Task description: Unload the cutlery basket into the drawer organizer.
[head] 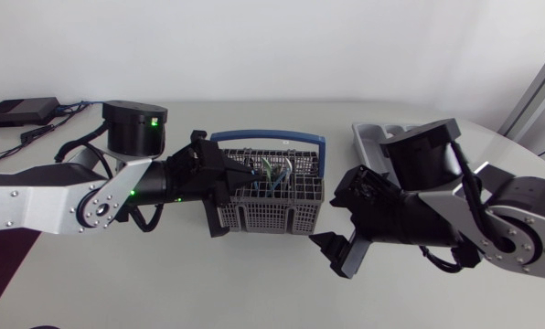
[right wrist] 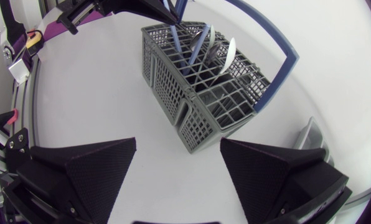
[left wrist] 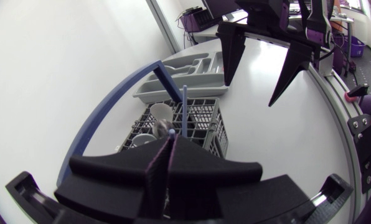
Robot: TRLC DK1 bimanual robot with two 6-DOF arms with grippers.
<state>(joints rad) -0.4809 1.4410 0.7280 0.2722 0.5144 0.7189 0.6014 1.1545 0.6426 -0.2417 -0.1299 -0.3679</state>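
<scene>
Partway through, by my read. The cutlery basket (head: pixel 263 219), grey mesh with a blue handle (head: pixel 268 137), stands mid-desk (head: pixel 163 274) and is loaded: blue-handled pieces (right wrist: pixel 196 45) and a white spoon (right wrist: pixel 229 53) stick up from its compartments. The drawer organizer (left wrist: pixel 179 92) sits just beyond the basket, on the right arm's side. Some slots I can see already hold cutlery, so I judge that some has been unloaded and part of the job is left.

The left gripper (left wrist: pixel 168 146) is over the basket's near end, fingers pressed almost together. A light blue tip (left wrist: pixel 171 132) sits right at the fingertips. It's likely a handle being picked, but I can't confirm the fingers pinch it.

The right gripper (right wrist: pixel 178 149) has its fingers spread wide with nothing between them. It hangs over bare desk beside the basket, not touching it.

Hidden or unclear:
- In the head view the right arm covers most of the organizer, and only one corner shows in the right wrist view. The left wrist view shows a few slots, so the far ones are unchecked.
- The left gripper body blocks the basket's near compartments.
- I can't get a cutlery count or tell forks from knives, because the pieces overlap behind the mesh.
</scene>
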